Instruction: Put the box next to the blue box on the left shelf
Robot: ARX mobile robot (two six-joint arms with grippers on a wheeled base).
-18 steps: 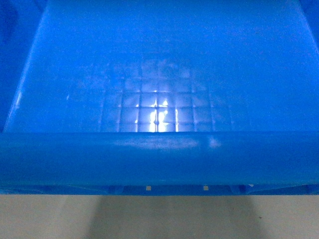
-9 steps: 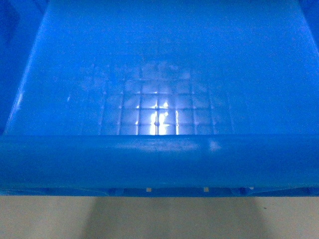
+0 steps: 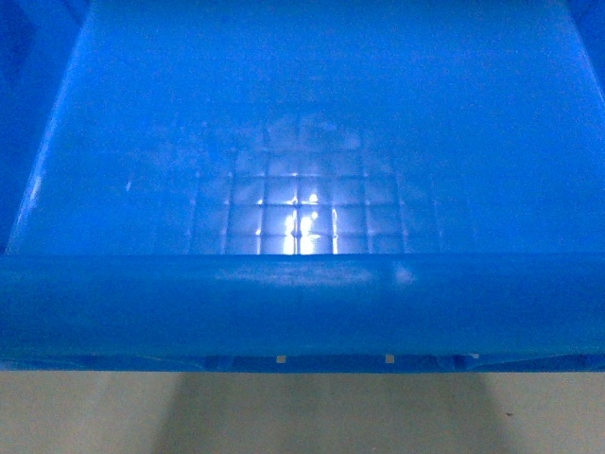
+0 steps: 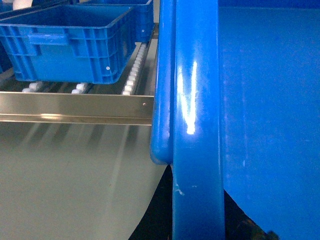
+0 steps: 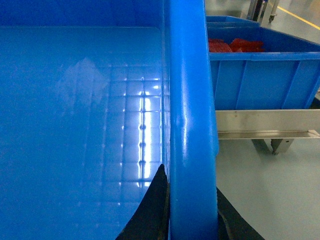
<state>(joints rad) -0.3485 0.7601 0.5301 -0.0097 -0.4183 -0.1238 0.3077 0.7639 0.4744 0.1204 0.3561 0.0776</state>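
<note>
I carry an empty blue box (image 3: 302,303) that fills the head view; its gridded floor reflects light. My left gripper (image 4: 197,200) is shut on the box's left rim (image 4: 195,100), with dark fingers (image 4: 157,210) on either side of it. My right gripper (image 5: 192,200) is shut on the right rim, one finger (image 5: 152,210) inside and one outside. In the left wrist view, another blue box (image 4: 70,45) stands on the left shelf's white rollers (image 4: 132,75), behind a steel rail (image 4: 75,110). The carried box's left side hides the end of that rail.
A blue bin holding red items (image 5: 260,75) sits on a steel shelf rail (image 5: 265,122) to the right. Pale grey floor (image 3: 302,416) shows below the carried box. More blue bins stand behind the box on the left shelf.
The carried box's near rim sits almost at the same height in the head view as a second ago. Both grips are unchanged.
</note>
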